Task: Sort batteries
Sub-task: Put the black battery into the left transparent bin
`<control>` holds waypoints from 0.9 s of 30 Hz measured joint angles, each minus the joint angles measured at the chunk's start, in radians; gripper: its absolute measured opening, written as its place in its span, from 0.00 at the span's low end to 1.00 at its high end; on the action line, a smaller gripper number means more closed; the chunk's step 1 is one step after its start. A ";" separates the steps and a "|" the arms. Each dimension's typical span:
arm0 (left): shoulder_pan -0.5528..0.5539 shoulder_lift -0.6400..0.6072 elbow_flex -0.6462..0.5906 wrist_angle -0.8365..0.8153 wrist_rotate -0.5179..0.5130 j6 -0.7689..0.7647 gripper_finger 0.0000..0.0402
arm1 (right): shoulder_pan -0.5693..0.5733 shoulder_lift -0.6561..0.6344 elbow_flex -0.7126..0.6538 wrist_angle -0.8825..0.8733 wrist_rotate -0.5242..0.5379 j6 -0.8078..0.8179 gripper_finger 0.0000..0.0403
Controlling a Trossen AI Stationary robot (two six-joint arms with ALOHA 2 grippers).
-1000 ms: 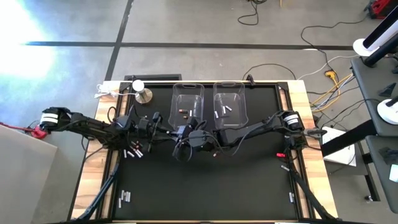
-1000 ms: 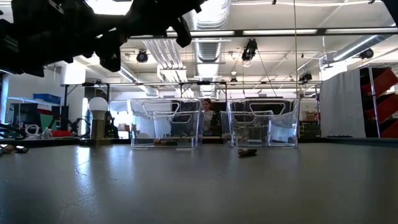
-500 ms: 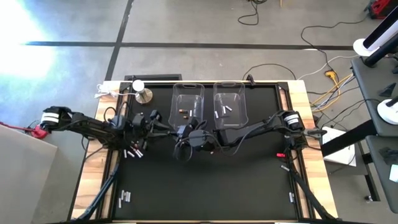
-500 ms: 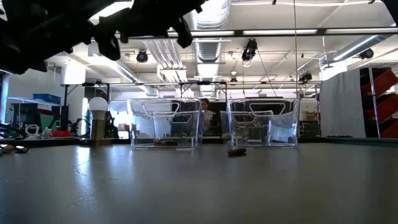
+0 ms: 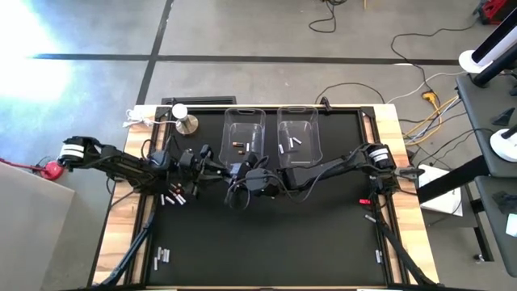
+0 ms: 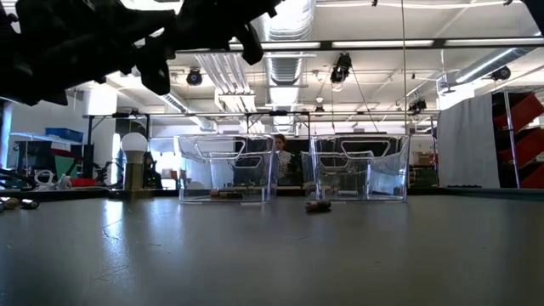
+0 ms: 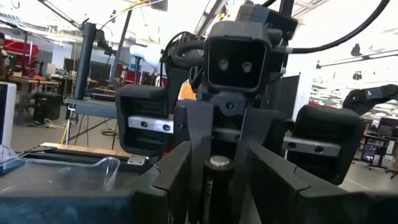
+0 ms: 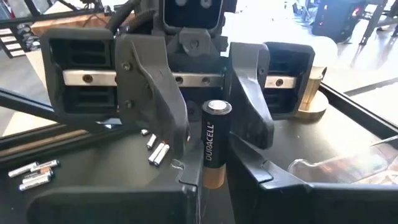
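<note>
looks like a handoff: right gripper (image 8: pixel 214 180) clamped on a battery (image 8: pixel 211 146), left gripper (image 8: pixel 199 106) fingers apart around it, bins (image 5: pixel 243 133) at 12 o'clock.

A white light bulb on a metal base stands beside two clear bins (image 5: pixel 244 130)

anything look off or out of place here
One dark battery lies loose on the mat in front of the two clear bins, outside both. Also odd: both grippers meet mid-table, the right gripper holding a Duracell battery upright facing the left gripper.
</note>
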 joint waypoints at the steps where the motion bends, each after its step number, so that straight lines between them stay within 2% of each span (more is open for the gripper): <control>1: 0.000 0.003 0.000 0.000 0.000 0.001 0.32 | 0.000 -0.001 0.000 0.000 0.000 0.000 0.09; 5: 0.000 0.008 0.002 0.004 0.000 0.016 0.32 | 0.002 -0.004 0.000 -0.002 0.000 0.000 0.09; 9: 0.000 0.008 0.002 0.008 0.001 0.022 0.27 | 0.002 -0.005 0.000 0.000 0.001 0.002 0.09; 15: 0.000 0.009 0.002 0.013 0.024 0.070 0.07 | 0.003 -0.005 0.000 0.000 0.003 -0.003 0.09; 20: 0.000 0.008 0.002 0.012 0.034 0.077 0.07 | 0.007 -0.010 0.000 0.002 0.000 -0.030 0.09; 23: 0.000 0.008 0.003 0.011 0.033 0.064 0.07 | 0.007 -0.015 0.000 -0.004 -0.005 -0.002 0.16; 27: 0.000 0.008 0.003 -0.007 0.035 0.050 0.07 | 0.007 -0.030 0.000 -0.053 -0.002 0.000 0.33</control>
